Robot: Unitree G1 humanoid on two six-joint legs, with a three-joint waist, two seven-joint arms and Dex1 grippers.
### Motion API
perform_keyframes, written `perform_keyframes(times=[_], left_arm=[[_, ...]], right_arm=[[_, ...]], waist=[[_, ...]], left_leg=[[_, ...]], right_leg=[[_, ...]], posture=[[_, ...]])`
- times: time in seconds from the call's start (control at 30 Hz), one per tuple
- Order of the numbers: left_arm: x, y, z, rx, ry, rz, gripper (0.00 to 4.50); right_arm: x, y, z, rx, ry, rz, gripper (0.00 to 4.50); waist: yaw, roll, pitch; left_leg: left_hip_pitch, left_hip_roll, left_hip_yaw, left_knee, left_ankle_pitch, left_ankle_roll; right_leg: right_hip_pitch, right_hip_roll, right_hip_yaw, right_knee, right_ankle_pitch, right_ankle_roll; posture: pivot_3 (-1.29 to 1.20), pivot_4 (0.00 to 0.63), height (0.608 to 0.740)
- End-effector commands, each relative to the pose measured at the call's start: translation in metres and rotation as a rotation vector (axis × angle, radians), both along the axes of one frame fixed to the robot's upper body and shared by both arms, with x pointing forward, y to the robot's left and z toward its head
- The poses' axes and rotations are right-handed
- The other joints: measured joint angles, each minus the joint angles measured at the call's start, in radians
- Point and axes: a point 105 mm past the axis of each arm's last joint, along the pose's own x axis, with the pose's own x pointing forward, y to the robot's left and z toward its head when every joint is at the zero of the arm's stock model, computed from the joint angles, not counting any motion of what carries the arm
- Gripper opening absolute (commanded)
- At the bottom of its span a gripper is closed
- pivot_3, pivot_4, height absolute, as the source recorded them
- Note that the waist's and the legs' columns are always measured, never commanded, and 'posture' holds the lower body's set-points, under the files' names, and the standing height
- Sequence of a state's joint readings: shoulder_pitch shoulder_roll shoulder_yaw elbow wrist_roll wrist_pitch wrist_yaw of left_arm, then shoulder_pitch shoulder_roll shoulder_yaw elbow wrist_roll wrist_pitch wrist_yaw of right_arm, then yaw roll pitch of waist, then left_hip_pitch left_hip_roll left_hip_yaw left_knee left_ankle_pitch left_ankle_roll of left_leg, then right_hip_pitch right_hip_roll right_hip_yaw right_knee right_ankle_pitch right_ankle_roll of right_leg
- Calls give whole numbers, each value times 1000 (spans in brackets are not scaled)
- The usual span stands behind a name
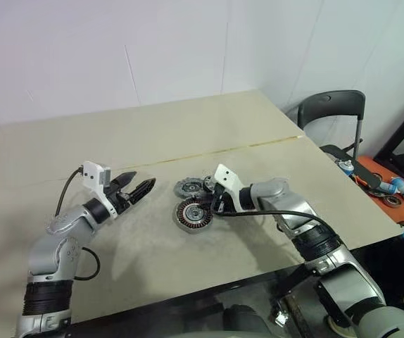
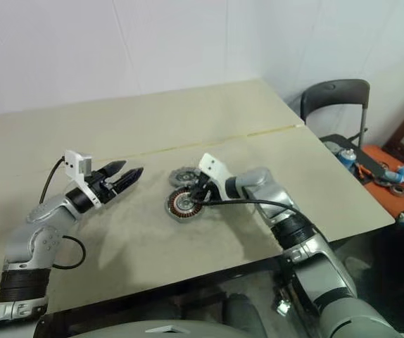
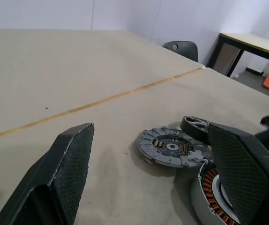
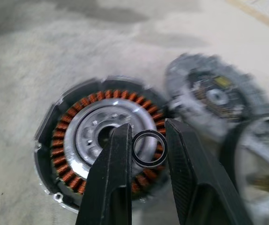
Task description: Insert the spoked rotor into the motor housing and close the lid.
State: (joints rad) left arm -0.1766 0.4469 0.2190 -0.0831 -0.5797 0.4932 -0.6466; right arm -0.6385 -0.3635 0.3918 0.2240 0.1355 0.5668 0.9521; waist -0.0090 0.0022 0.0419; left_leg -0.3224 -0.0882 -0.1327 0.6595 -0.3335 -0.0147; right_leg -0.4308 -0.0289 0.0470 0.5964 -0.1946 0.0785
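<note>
We are holding our right gripper (image 4: 146, 154) just above the motor housing (image 1: 194, 213), its fingers closed part-way on a small black ring (image 4: 149, 148) pinched between them over the silver hub and copper windings. The housing is lying flat on the table (image 1: 188, 141), near the middle. The lid (image 3: 171, 146) is resting just behind the housing, nearly touching it, with its inner face turned up. The spoked rotor (image 4: 258, 164) is sitting beside both, close under our right wrist. Our left gripper (image 1: 137, 186) is hovering to the left of the parts, fingers spread wide and gripping nothing.
</note>
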Motion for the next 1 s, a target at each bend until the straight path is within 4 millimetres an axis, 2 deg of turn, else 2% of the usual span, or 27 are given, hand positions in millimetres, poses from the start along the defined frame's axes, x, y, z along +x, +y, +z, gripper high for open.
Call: perform_keyframes(times=[0.03,0.4,1.0], left_arm=[[-1,0,17,0,-58,0,4097],[-1,-1,16,-2,-52,1,4097],[-4,-2,17,1,-47,10,4097]], right_arm=[[2,11,15,19,-51,56,707],[-3,20,8,4,-24,104,707],[-3,18,-8,-25,8,108,707]], waist=[[-1,0,0],[-2,0,0],[-4,0,-1]], left_leg=[[0,0,0,0,0,0],[0,0,0,0,0,0],[1,0,0,0,0,-1]], right_leg=[[0,0,0,0,0,0],[0,0,0,1,0,0],[0,0,0,2,0,0]], posture=[[0,0,740],[0,0,740],[0,0,740]])
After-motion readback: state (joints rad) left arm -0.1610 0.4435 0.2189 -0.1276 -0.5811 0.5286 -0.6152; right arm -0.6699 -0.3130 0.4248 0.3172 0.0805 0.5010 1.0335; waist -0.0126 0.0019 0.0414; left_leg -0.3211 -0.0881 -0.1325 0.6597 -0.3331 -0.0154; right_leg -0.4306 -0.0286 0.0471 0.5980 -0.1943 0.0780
